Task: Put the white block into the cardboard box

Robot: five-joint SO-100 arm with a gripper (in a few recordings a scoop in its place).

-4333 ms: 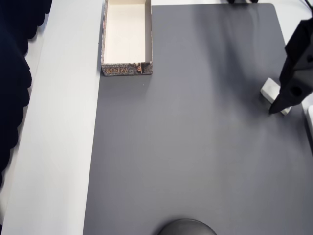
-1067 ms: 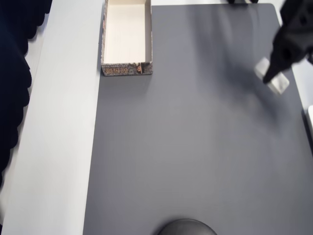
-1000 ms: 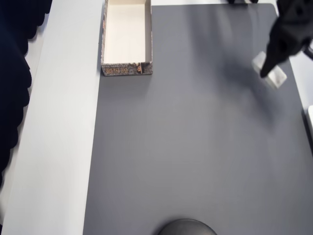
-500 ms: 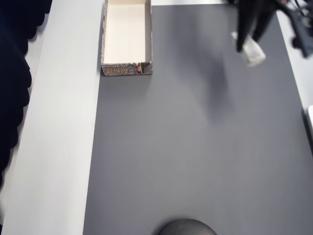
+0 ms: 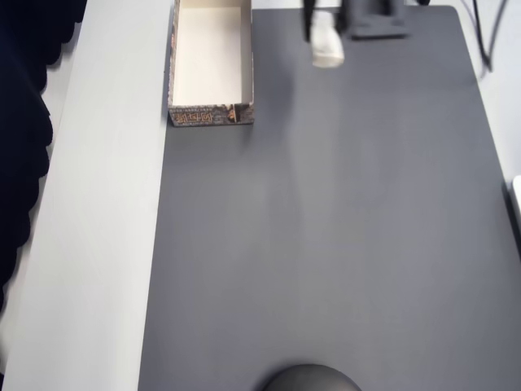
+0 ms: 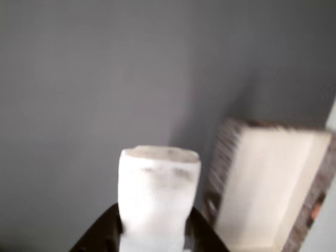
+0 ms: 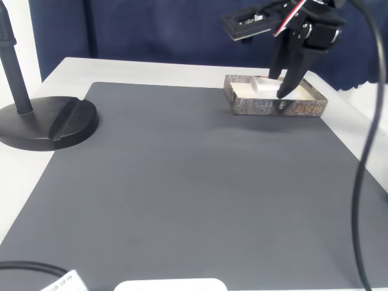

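Arm reaching over mat, fingers (image 6: pixel 113 231) pinching white block (image 5: pixel 326 37), airborne just beside cardboard box (image 5: pixel 210 114).

Gripper (image 7: pixel 284 85) points down, raised off the grey mat (image 7: pixel 182 182). Fingers (image 6: pixel 202 236) clamped on the white block (image 6: pixel 157 194).

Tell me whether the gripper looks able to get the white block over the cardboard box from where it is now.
Probably yes. The gripper holds the white block in the air, to the right of the cardboard box in the overhead view. Nothing stands between them on the grey mat.
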